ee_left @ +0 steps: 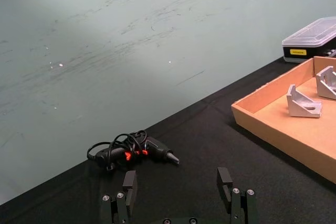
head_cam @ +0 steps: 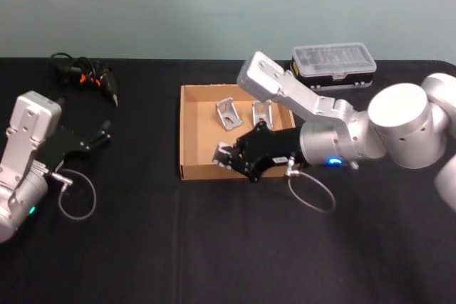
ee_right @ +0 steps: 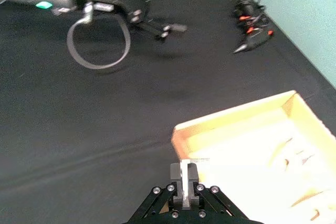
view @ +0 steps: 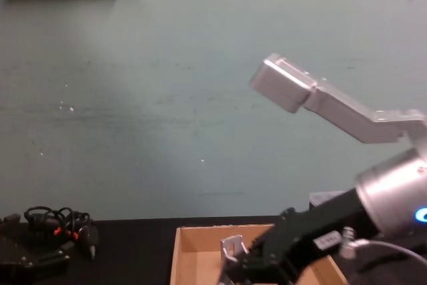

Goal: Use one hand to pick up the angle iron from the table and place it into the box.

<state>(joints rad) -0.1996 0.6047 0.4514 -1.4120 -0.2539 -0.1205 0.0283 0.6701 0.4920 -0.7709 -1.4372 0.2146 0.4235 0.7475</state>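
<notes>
My right gripper (head_cam: 228, 157) hangs over the front left corner of the brown cardboard box (head_cam: 201, 137), shut on a silver angle iron (head_cam: 221, 152). In the right wrist view its fingers (ee_right: 177, 176) pinch the thin metal piece (ee_right: 184, 167) just above the box's near wall (ee_right: 181, 132). The chest view barely shows the held angle iron (view: 231, 247), at the picture's bottom edge. Two more angle irons (head_cam: 226, 113) (head_cam: 262, 113) lie on the box floor at the back. My left gripper (head_cam: 100, 137) is parked open at the table's left.
A clear-lidded plastic case (head_cam: 333, 64) stands behind the box at the right. A black tool with orange marks and a coiled cord (head_cam: 85, 76) lies at the back left. A cable loop (head_cam: 77, 194) hangs from the left arm onto the black table (head_cam: 214, 247).
</notes>
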